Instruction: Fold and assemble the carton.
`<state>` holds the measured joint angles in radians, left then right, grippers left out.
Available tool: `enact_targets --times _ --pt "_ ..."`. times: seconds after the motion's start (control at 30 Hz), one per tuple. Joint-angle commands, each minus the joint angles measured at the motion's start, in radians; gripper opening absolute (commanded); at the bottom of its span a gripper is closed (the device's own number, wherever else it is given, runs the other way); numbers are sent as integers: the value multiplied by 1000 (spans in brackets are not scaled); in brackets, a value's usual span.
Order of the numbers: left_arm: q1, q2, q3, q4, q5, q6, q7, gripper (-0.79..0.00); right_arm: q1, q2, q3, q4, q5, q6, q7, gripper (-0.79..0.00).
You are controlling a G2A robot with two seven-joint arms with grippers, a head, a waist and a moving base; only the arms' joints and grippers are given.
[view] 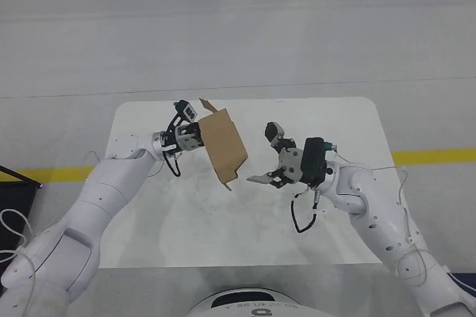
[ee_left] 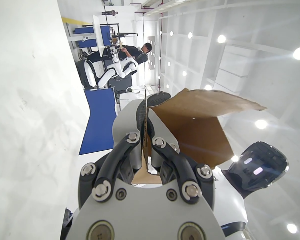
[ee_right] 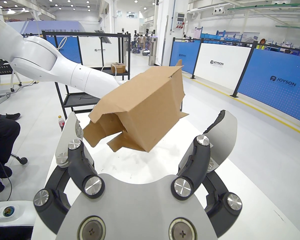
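A brown cardboard carton [view: 223,146] is held up above the white table [view: 182,230], partly folded, with loose flaps hanging at its lower end. My left gripper [view: 192,127] is shut on one of its panels at the carton's far left side. In the left wrist view the fingers [ee_left: 140,116] pinch the thin edge of the carton [ee_left: 190,131]. My right gripper [view: 271,158] stands open just right of the carton, not touching it. In the right wrist view the carton [ee_right: 145,111] hangs in front of the spread fingers [ee_right: 222,128].
The white table has a rounded far edge [view: 246,101]. A yellow floor line [view: 436,156] runs past the table on the right. The near part of the tabletop is bare under the arms.
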<state>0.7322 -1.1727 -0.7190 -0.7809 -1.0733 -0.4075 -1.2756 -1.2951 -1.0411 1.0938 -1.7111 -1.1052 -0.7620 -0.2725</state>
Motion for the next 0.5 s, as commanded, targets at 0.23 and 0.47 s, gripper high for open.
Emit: enact_targets --times 0.23,0.47 --pt "-4 -35 -5 50 -52 62 -2 -785 -3 -17 -36 9 -75 73 -122 0" --pt "-4 -35 -5 50 -52 62 -2 -785 -3 -17 -36 9 -75 73 -122 0"
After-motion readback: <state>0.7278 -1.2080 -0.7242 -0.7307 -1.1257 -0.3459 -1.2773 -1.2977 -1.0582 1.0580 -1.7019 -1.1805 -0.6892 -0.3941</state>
